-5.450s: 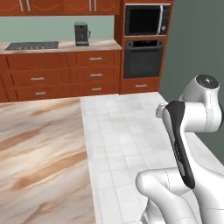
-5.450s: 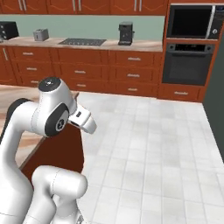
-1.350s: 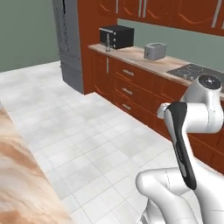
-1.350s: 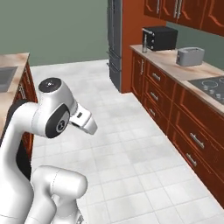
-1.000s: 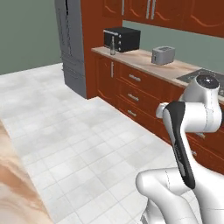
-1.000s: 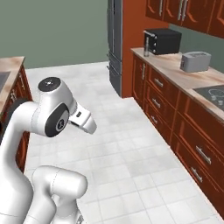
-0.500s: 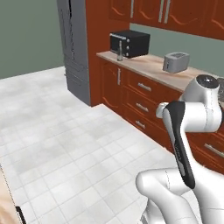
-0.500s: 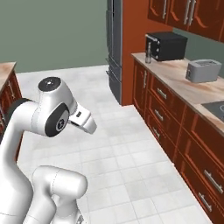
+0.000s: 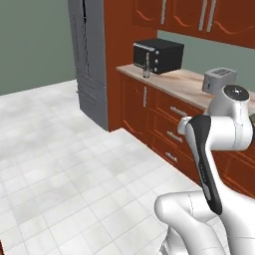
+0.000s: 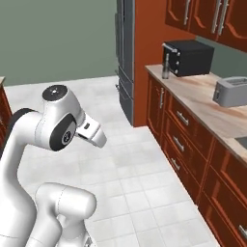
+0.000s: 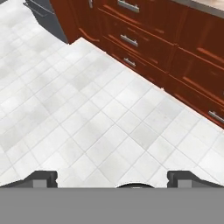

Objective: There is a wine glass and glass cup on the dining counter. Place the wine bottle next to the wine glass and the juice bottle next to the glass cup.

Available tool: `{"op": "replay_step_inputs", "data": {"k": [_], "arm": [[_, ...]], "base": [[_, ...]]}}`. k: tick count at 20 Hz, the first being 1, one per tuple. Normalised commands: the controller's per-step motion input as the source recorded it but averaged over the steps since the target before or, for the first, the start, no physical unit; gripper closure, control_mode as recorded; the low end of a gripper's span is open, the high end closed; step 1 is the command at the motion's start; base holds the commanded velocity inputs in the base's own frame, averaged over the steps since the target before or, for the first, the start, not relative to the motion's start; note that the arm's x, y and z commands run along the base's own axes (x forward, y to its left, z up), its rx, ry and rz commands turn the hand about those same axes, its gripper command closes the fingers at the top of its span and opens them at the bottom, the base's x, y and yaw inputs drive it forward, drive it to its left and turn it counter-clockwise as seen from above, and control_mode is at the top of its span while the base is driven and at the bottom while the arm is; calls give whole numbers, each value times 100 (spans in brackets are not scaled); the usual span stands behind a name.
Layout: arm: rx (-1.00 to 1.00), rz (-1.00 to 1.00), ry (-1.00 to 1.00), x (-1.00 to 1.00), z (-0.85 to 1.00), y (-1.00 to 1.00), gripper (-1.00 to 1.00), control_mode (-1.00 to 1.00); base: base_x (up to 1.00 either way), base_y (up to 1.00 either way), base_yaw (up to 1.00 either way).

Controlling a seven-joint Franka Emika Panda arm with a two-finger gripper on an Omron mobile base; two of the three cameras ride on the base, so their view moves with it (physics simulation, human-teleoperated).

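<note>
Left base view: your arm (image 9: 211,149) fills the lower right of the frame, folded, with its white elbow joint at right centre. A marble counter (image 9: 184,85) runs along the right side over red-brown drawer cabinets (image 9: 167,122). On it, in the upper centre, stands a black microwave (image 9: 158,56); just beside its left edge stands a small grey bottle-like object (image 9: 146,67), too small for you to identify. A grey toaster (image 9: 219,79) sits further right. A tall grey refrigerator (image 9: 88,60) occupies the upper left centre, and white floor tiles (image 9: 69,169) cover the lower left.

Right base view: your arm (image 10: 46,144) rises at the lower left. The same counter (image 10: 202,103) runs down the right side, with the microwave (image 10: 189,58) at upper right, the grey object (image 10: 165,66) at its left, and the toaster (image 10: 230,91) at the right edge. The refrigerator (image 10: 125,58) stands at upper centre. No task object is identifiable in either base view.

Hand view: your gripper (image 11: 111,177) points down at the floor tiles (image 11: 87,118); its two fingertips (image 11: 41,177) sit at the bottom left and bottom right, spread wide apart with nothing between them. Red-brown drawer fronts (image 11: 148,39) cross the upper right.
</note>
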Motion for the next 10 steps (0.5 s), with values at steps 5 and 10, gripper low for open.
{"op": "replay_step_inputs", "data": {"k": [5,10], "arm": [[0,0,0,0,0,0,-100,100],[0,0,0,0,0,0,-100,100]], "base": [[94,0,0],[94,0,0]]}}
